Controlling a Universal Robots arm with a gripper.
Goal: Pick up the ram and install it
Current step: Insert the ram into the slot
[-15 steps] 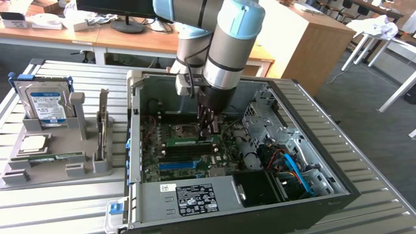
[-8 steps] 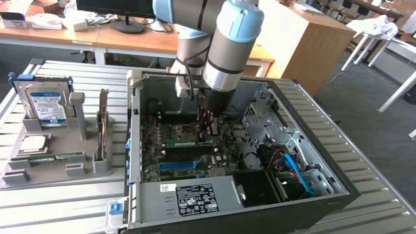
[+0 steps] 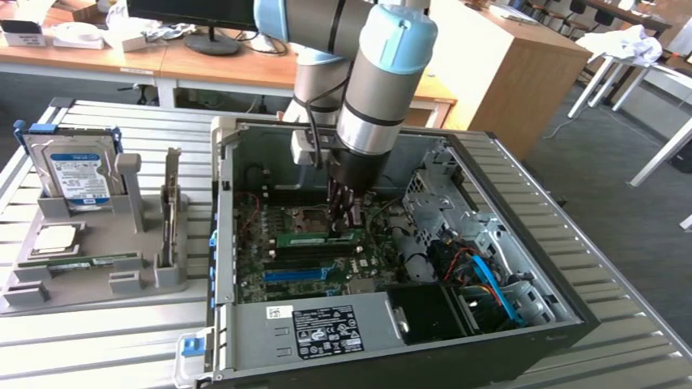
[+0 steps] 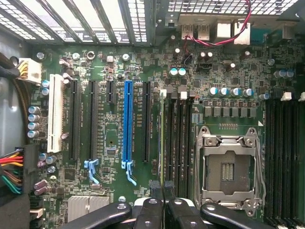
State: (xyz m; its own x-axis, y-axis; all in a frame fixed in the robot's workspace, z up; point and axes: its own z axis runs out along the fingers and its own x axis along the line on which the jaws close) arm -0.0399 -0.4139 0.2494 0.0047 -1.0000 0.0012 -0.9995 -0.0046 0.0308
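Inside the computer case (image 3: 271, 154), the pincer (image 4: 162, 189) pinches the ram (image 4: 162, 133) edge-on at the memory slots (image 4: 179, 138).

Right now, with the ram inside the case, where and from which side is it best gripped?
Pinch the ram by its two flat faces at the upper long edge, coming straight down. It stands on edge, thin, at the slots, so only its top is free. The gripper is shut on it this way.
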